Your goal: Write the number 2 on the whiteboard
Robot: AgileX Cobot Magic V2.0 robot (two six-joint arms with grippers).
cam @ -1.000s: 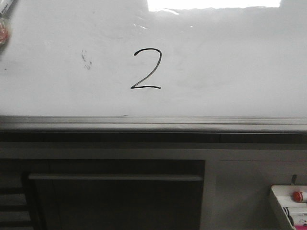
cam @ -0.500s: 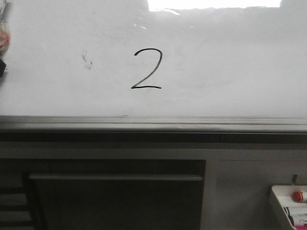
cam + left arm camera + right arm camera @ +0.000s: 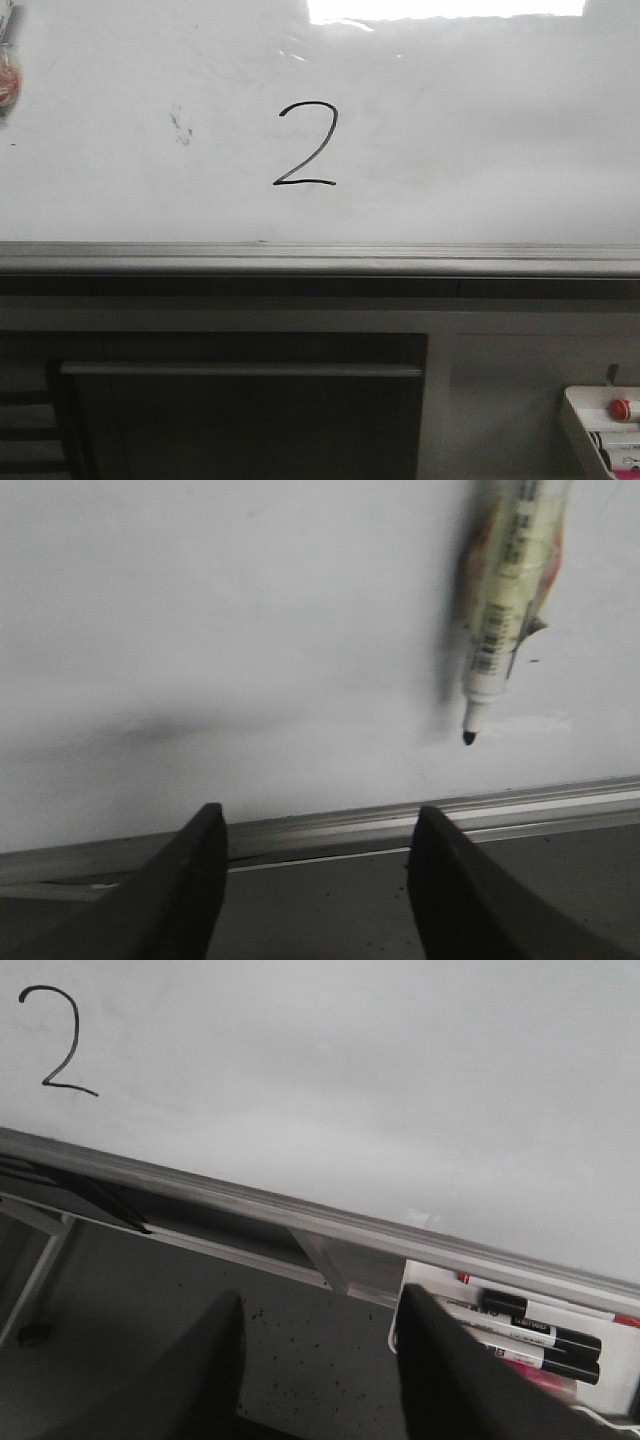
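Digit: thin black hand-drawn number 2 [image 3: 305,144], complete with curved top, diagonal and flat base stroke, near the middle of the board in the front view; also visible in the right wrist view [image 3: 55,1042].
Board: large glossy white whiteboard [image 3: 480,130] with faint grey erase marks and a grey metal edge rail [image 3: 320,258] along its lower side; small dark smudge [image 3: 181,124] to the left of the digit, apart from it.
Change: at the far left edge of the front view, less of the pale marker with its orange patch [image 3: 6,75] than a second ago, and no dark part beneath it as half a second ago; digit itself unchanged across the three front pictures.
Marker: cream-labelled whiteboard marker [image 3: 508,590] with black tip [image 3: 468,737], blurred, tip just off or at the board surface, cannot tell which; what holds it is not shown.
Left gripper [image 3: 320,850]: dark fingers spread wide, nothing between them.
Right gripper [image 3: 322,1345]: fingers apart, empty, above the floor below the rail.
Tray: small white tray [image 3: 600,430] of markers at lower right, red cap showing; black markers lying in it in the right wrist view [image 3: 530,1330].
Meaning: writing looks finished; probably only pulling away or putting the marker down remains.
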